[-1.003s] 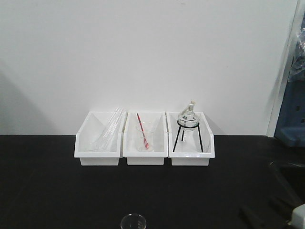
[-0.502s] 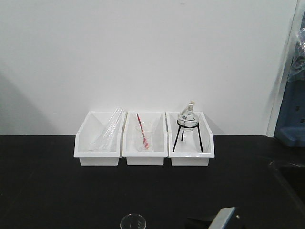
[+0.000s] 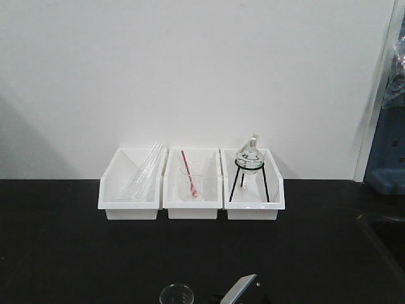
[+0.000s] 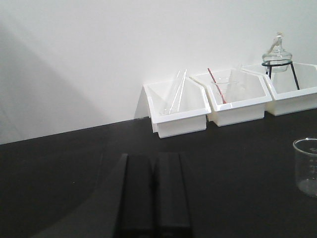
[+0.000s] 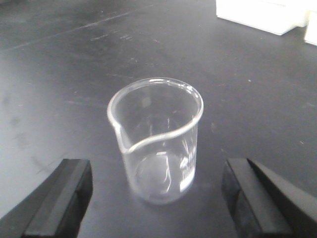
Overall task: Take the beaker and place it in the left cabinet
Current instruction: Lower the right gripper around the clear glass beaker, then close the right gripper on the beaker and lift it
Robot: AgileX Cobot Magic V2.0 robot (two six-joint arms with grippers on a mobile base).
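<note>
The beaker (image 5: 156, 141) is small, clear and empty, and stands upright on the black bench. It also shows as the beaker (image 3: 176, 295) at the bottom edge of the front view and as the beaker (image 4: 307, 166) at the right edge of the left wrist view. My right gripper (image 5: 156, 171) is open. Its two black fingers stand either side of the beaker's base without touching it. A grey part of the right arm (image 3: 242, 289) shows just right of the beaker. My left gripper (image 4: 154, 159) is shut on nothing, well above the bench, left of the beaker. The left cabinet is the left white bin against the wall.
Three white bins stand against the wall. The left bin (image 3: 128, 197) holds glass tubes, the middle bin (image 3: 192, 201) a beaker with a red stick, and the right bin (image 3: 253, 206) a round flask on a black tripod. Blue-grey equipment (image 3: 387, 142) stands at the right edge.
The right arm has swept left along the bottom of the front view, from the right corner to just beside the beaker. The beaker has not moved.
</note>
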